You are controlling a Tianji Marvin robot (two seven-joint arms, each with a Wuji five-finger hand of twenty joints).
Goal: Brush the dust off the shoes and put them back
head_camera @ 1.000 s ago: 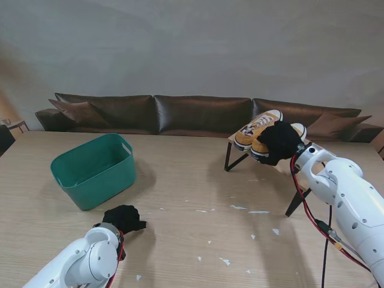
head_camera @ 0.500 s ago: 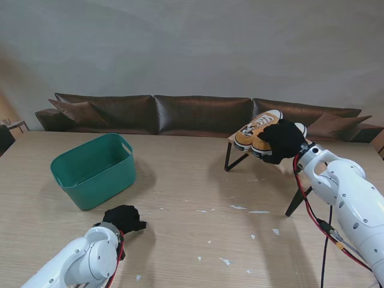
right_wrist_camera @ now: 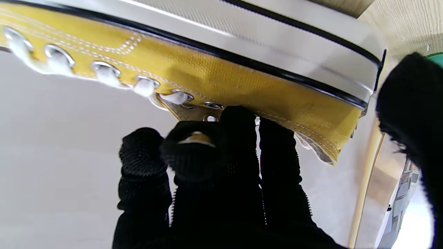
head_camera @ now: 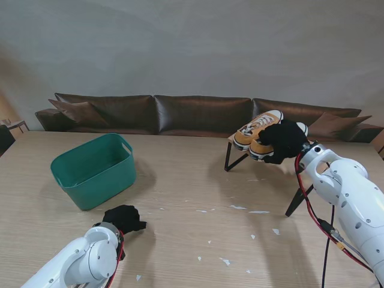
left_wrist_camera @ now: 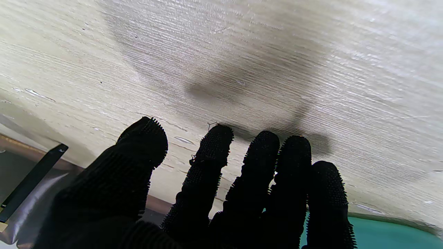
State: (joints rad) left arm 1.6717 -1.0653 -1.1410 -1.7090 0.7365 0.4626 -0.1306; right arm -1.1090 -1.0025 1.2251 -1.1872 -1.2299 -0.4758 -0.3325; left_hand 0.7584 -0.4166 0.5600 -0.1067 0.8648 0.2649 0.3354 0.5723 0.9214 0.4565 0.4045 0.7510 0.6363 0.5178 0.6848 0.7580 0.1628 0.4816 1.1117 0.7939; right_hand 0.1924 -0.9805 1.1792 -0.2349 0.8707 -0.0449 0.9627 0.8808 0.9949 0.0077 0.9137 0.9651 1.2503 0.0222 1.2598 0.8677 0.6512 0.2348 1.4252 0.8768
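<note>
Grasp step: right hand [head_camera: 283,141] fingers [right_wrist_camera: 238,121] curl onto the nearer yellow shoe [right_wrist_camera: 242,79]; next, seemingly, opening again; left hand [head_camera: 123,218] fingers wide.

Green basket [head_camera: 93,171], brown sofa [head_camera: 201,114]

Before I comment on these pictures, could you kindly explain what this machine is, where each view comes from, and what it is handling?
It is a robot with two arms ending in black-gloved five-finger hands. One camera looks down from its stand; one sits on each wrist, and those pictures appear upside down. The right hand has its fingers on a yellow shoe, one of a pair on a small rack; whether it truly grips is unclear. The left hand hovers open, holding nothing. On the table sits a green basket.
</note>
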